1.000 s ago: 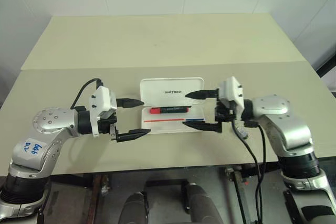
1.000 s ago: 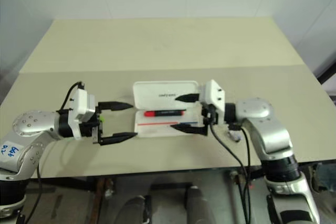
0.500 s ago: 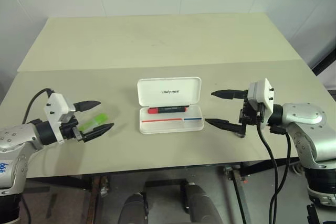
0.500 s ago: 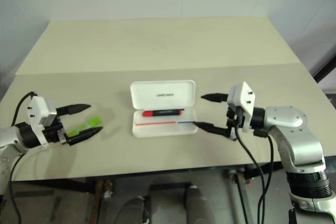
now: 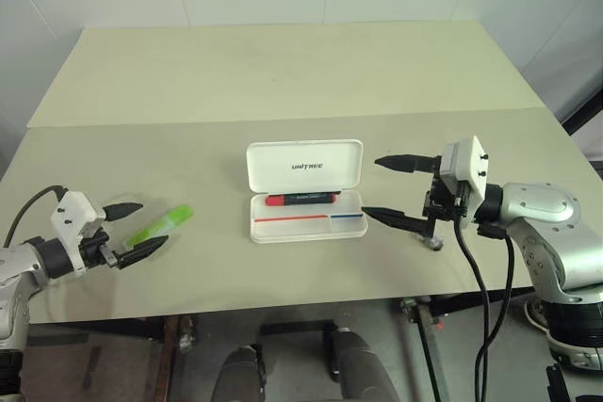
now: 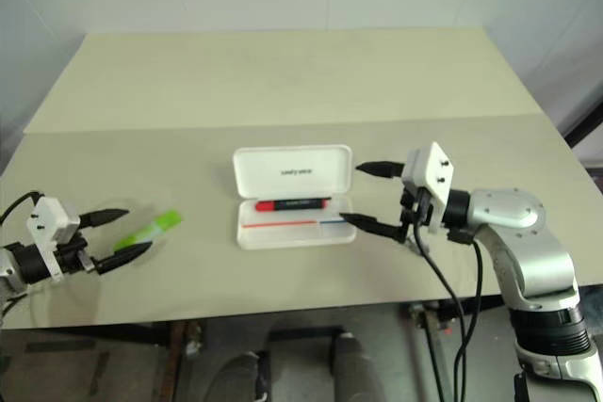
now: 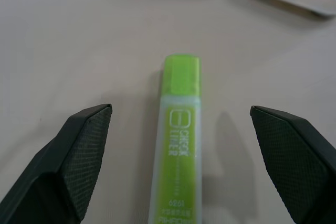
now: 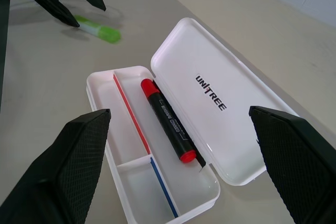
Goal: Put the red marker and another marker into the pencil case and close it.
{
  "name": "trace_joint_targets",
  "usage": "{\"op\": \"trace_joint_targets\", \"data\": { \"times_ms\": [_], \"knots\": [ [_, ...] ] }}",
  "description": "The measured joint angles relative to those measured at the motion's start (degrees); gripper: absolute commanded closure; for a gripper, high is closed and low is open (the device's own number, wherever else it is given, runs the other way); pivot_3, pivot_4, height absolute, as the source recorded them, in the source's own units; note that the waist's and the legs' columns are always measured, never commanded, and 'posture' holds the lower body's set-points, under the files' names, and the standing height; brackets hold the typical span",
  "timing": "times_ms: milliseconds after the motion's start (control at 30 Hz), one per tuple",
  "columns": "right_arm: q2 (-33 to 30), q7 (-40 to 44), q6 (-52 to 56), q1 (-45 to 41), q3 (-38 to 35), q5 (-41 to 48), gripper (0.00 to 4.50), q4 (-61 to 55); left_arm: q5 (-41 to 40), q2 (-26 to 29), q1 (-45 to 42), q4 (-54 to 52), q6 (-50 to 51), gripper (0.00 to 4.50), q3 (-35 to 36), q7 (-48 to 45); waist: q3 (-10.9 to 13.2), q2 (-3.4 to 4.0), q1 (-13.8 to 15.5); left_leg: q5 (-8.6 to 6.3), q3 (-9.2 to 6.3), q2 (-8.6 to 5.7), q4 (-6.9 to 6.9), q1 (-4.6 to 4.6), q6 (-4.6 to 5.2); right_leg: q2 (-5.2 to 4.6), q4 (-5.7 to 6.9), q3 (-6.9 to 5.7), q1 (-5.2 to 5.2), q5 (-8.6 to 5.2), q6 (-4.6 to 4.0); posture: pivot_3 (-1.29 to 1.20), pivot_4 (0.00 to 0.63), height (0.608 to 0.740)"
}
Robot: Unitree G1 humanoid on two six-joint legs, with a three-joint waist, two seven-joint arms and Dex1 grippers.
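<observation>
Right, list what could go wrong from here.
The green marker lies loose on the table, lined up between the left tool's open fingers; a shallow close could roll or squirt it away. The pencil case stands open and unheld beside the right tool, so a nudge might shift it.

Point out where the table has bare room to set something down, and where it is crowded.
Free: the far table half behind the open pencil case; the strip between the green marker and the case. Crowded: right of the case, where the open right gripper hovers, and around the green marker, which lies before the open left gripper.
</observation>
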Motion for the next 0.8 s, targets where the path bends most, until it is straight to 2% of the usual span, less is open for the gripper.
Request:
{"op": "trace_joint_targets", "data": {
  "times_ms": [333,433,700,733,800],
  "knots": [
    [-0.5,-2.11,2.42,-0.52,-0.12,1.37,0.03,-3.24,2.25,-0.54,-3.61,8.66,-3.49,0.0,-3.26,-0.04,-0.06,-0.07,0.01,0.01,0.04,0.04,-0.03,0.12,0.01,0.02,0.17,0.0,0.0,0.02,0.04,0.0,0.15,0.74],
    [-1.12,-2.74,3.1,0.07,-0.34,1.6,0.0,-4.38,2.38,-0.64,-4.69,9.09,-3.04,0.58,-4.44,-0.02,-0.11,-0.07,0.09,0.05,0.05,0.03,-0.01,0.16,0.07,0.02,0.2,0.01,0.03,0.01,-0.02,0.0,0.15,0.74],
    [-1.82,-3.91,3.49,0.36,-0.41,2.53,0.0,-5.17,2.52,-1.04,-5.97,8.78,-2.04,3.19,-6.82,0.46,-0.37,-0.07,0.96,0.25,0.08,0.03,0.01,0.22,0.27,0.04,0.13,0.03,0.06,0.15,-0.3,0.0,0.15,0.74],
    [-1.93,-3.99,3.49,0.41,-0.41,2.59,0.0,-5.18,2.62,-1.03,-5.99,8.64,-1.81,3.41,-6.84,0.68,-0.37,-0.08,0.97,0.25,0.08,0.03,0.01,0.22,0.27,0.04,0.12,0.04,0.06,0.17,-0.32,0.0,0.15,0.74],
    [-2.0,-4.18,3.49,0.46,-0.42,2.65,0.0,-5.18,2.75,-1.04,-5.95,8.22,-1.61,3.4,-6.84,1.05,-0.37,-0.07,0.98,0.26,0.09,0.03,0.01,0.22,0.27,0.04,0.12,0.05,0.06,0.19,-0.33,0.0,0.15,0.74]
  ]
}}
